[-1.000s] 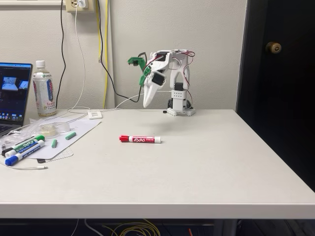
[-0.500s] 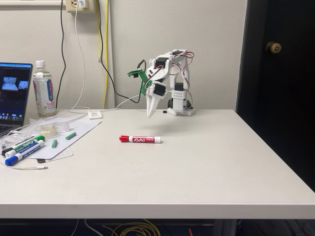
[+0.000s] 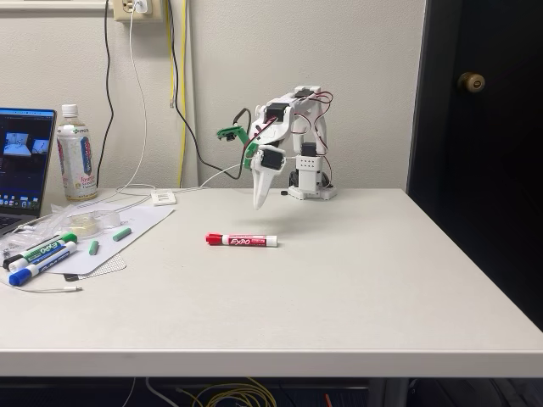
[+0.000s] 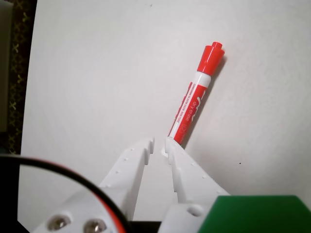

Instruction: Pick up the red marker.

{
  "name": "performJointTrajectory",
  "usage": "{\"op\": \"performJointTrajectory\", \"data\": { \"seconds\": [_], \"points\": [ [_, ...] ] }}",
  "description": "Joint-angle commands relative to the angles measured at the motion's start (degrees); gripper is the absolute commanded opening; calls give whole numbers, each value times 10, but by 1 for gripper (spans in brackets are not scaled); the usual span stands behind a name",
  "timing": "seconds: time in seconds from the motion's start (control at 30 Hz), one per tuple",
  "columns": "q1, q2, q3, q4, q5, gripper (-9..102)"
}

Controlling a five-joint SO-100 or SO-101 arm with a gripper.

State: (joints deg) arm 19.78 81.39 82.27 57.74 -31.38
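Fixed view showed your gripper (image 3: pixel 260 203) had dipped lower over the last second — fingers nearly closed, grasping nothing — hanging above and behind the red marker (image 3: pixel 242 240), which lay flat mid-table (image 3: pixel 356 280), apparently untouched, so the reach had only begun.

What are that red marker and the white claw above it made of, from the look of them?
The red-capped, white-barrelled marker looks like smooth moulded plastic with a slight sheen and a printed red label. The white gripper looks like matte hard plastic, possibly 3D-printed: its jaws show small dimples and dull, flat faces. The pale tabletop looks like matte laminate, though that is uncertain.
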Motion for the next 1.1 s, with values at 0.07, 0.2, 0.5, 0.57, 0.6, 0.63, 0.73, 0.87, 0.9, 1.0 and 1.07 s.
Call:
{"op": "performJointTrajectory", "data": {
  "seconds": [0.07, 0.2, 0.5, 0.57, 0.6, 0.63, 0.73, 0.87, 0.9, 1.0, 1.07],
  "points": [
    [12, -62, -138, 96, 33, 6],
    [16, -88, -148, 105, 29, 8],
    [20, -120, -148, 113, 35, 21],
    [20, -127, -148, 109, 40, 21],
    [20, -130, -148, 105, 44, 21],
    [20, -134, -148, 100, 47, 21],
    [22, -147, -148, 90, 48, 21],
    [22, -160, -148, 78, 55, 21],
    [22, -163, -148, 77, 58, 21],
    [22, -172, -148, 72, 62, 21],
    [22, -179, -147, 67, 62, 21]
  ]
}}
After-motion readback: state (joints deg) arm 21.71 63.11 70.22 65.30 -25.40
